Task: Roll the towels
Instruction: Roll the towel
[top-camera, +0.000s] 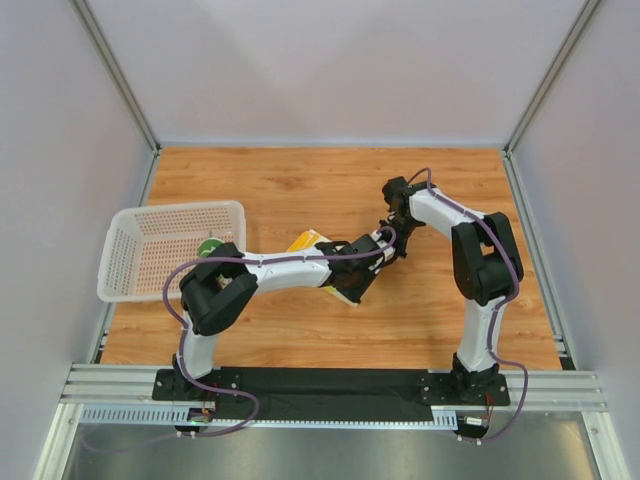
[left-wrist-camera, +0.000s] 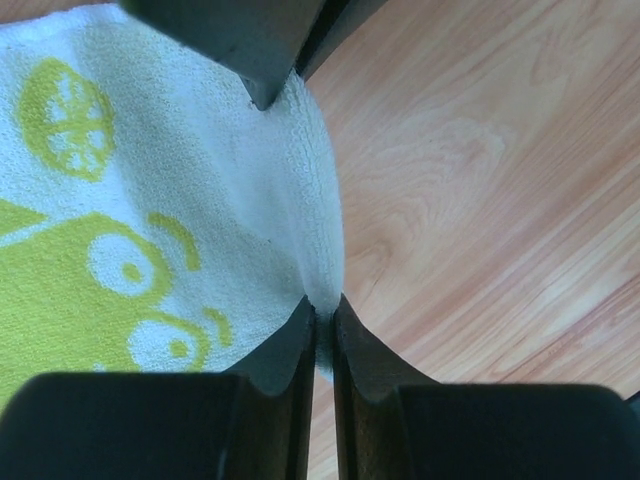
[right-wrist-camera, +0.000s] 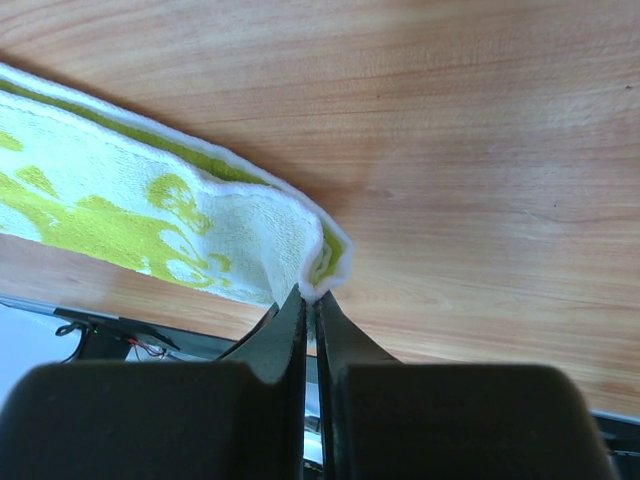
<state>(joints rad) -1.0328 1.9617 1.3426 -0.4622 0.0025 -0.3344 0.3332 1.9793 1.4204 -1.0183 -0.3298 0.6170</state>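
The lime-yellow towel (top-camera: 308, 240) with white circle prints lies on the middle of the table, held by both grippers, mostly hidden under the left arm. My left gripper (left-wrist-camera: 325, 310) (top-camera: 383, 252) is shut on the towel's white edge (left-wrist-camera: 315, 230). My right gripper (right-wrist-camera: 312, 296) (top-camera: 393, 226) is shut on a folded corner of the same towel (right-wrist-camera: 150, 210). A dark gripper part (left-wrist-camera: 260, 40) presses on the cloth at the top of the left wrist view. A small dark green towel (top-camera: 210, 247) lies rolled in the basket.
A white mesh basket (top-camera: 150, 215) stands at the left of the wooden table (top-camera: 300, 180). Grey walls and metal frame posts close in the table on three sides. A black base rail (top-camera: 330, 385) runs along the near edge.
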